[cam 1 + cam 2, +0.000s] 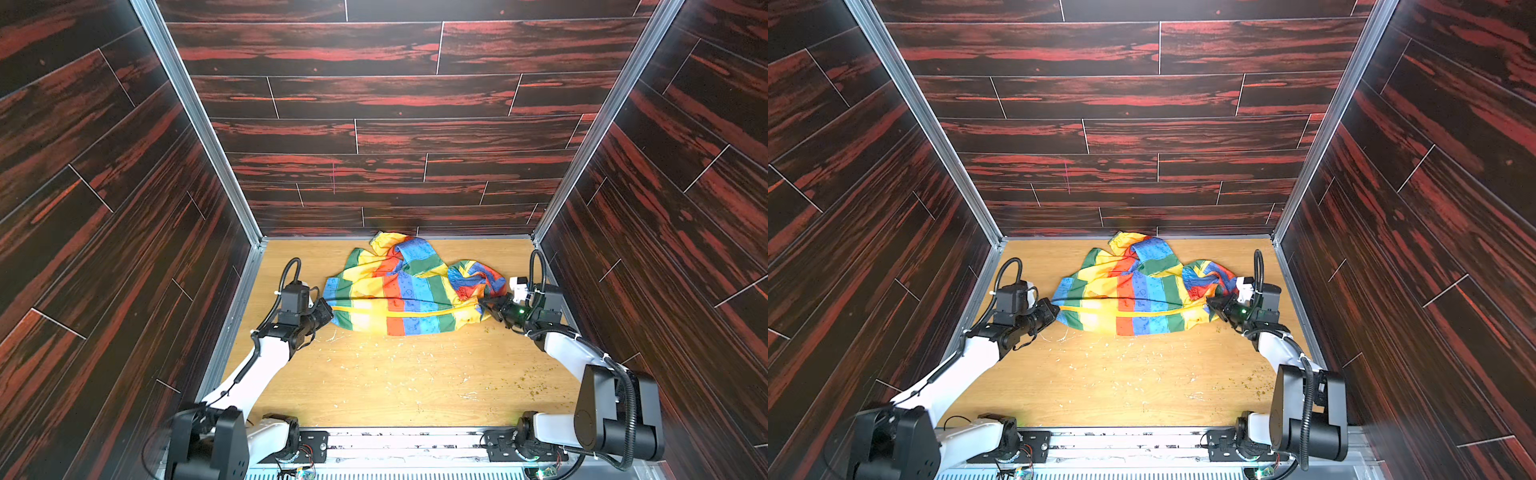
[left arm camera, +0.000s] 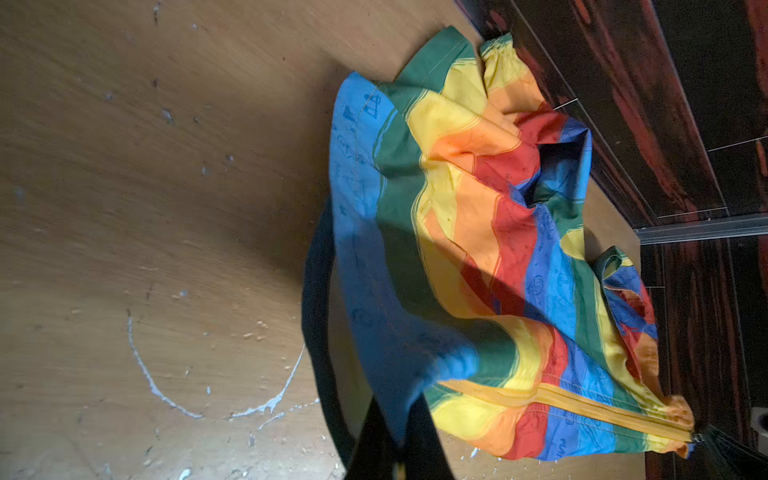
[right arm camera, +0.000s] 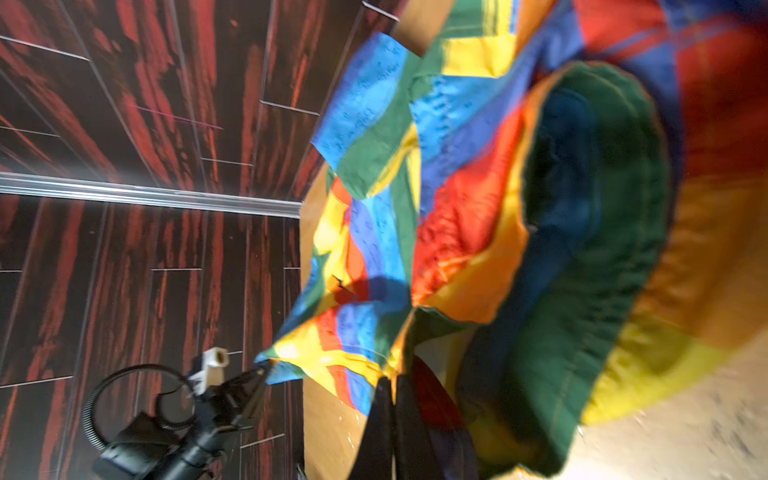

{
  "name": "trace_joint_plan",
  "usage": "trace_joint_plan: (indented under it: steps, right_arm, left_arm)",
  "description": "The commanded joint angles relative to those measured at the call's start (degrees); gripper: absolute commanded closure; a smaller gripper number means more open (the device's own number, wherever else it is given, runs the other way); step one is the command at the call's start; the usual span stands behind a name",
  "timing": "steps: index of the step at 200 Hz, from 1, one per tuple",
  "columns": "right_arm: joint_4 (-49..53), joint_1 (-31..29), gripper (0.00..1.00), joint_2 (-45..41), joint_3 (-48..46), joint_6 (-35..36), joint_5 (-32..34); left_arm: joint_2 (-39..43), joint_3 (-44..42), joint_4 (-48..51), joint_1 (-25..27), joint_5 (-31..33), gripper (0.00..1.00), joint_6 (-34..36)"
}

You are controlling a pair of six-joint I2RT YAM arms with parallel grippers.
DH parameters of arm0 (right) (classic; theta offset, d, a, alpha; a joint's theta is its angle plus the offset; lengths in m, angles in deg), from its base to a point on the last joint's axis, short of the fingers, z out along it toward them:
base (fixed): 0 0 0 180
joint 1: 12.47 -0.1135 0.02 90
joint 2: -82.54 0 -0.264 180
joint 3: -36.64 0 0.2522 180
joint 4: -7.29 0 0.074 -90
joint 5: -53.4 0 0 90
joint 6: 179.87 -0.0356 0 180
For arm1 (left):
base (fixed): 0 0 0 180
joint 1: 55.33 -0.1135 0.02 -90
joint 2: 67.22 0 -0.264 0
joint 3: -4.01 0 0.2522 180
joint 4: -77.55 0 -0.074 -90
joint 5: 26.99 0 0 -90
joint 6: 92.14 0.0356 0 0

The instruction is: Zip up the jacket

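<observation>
Wooden table (image 1: 374, 374): jacket (image 1: 399, 286) bunched toward far edge, between arms. Yellow zipper (image 1: 415, 312) lies side to side, taut, apparently meshed full length. Left gripper (image 1: 330, 313) clenched on hem corner. Right gripper (image 1: 484, 305) clenched at collar end, right at slider (image 2: 695, 437).

left end effector (image 1: 328, 312) pinched closed, right end effector (image 1: 483, 306) pinched closed, both arms extended forward, apart

Dark plank-patterned walls (image 1: 395, 95) streaked with red are enclosing the scene on three sides in both top views, with silver metal posts (image 1: 201, 120) running down the back corners. A pale wooden floor (image 1: 395, 395) is filling the lower middle, catching bright light and carrying scattered crumbs (image 1: 390, 355).
</observation>
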Motion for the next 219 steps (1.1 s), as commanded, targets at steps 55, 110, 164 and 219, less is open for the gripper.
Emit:
trace_joint_plan:
  steps: [55, 110, 164, 219]
  right_arm:
    - [15.6, 0.0, 1.0, -4.6, -4.0, 9.6, 6.9]
    - [12.9, -0.5, 1.0, -1.9, -9.5, 8.7, 8.5]
    - [10.6, -1.6, 1.0, -0.5, -10.7, 7.3, 9.2]
    - [13.3, -1.6, 0.68, -3.4, -9.4, 7.2, 10.2]
  left_arm:
    - [4.6, -7.8, 6.1, -0.4, 5.2, 1.0, -1.4]
    - [2.7, -11.3, 5.2, -0.4, 6.9, 1.0, -3.3]
    - [2.6, -15.6, 2.5, -0.4, 6.5, 0.95, -5.5]
    - [9.1, -12.7, 9.7, -0.4, 9.8, 0.38, -4.4]
